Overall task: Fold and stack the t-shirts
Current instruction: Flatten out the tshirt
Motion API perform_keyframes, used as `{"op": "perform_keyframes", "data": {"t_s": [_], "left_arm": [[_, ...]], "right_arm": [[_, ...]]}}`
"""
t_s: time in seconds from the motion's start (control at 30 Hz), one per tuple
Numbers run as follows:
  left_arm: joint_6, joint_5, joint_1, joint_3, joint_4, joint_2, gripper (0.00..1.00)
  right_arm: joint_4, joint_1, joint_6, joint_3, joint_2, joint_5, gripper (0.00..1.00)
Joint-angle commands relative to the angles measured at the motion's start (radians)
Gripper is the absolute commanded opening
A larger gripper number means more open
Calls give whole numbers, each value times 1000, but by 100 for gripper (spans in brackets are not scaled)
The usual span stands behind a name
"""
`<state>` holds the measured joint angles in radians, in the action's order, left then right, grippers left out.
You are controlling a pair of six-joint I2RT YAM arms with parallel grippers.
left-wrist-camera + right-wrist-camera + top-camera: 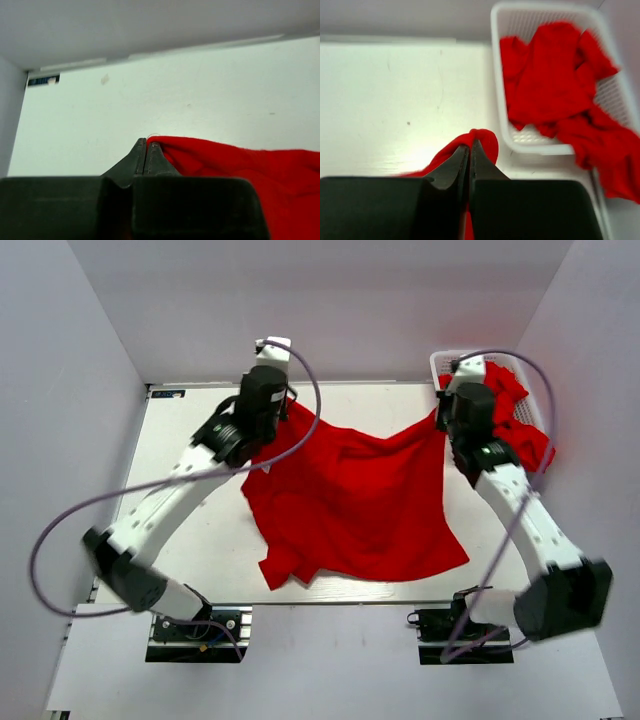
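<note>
Both left jaws and right jaws clamp far corners of one t-shirt (pixel 350 500) spread toward the counter's (pixel 215 540) near edge.

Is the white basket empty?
No, crumpled red t-shirts lie in the white mesh basket, some cloth spilling over its rim.

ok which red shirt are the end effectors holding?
The t-shirt spread over the table, pinched by left end effector and right end effector; the other t-shirts sit heaped in the white basket.
</note>
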<state>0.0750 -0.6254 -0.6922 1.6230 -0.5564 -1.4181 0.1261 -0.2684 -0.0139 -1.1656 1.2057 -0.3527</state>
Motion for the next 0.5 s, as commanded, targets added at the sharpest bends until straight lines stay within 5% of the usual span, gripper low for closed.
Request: {"op": "perform_keyframes", "data": {"t_s": [0.0, 0.47], "left_arm": [[60, -62, 103, 5, 96, -79, 0], [-60, 245, 396, 394, 325, -790, 0]], "right_arm": [[-114, 8, 65, -37, 63, -23, 0], [-128, 55, 34, -596, 876, 107, 0]]}}
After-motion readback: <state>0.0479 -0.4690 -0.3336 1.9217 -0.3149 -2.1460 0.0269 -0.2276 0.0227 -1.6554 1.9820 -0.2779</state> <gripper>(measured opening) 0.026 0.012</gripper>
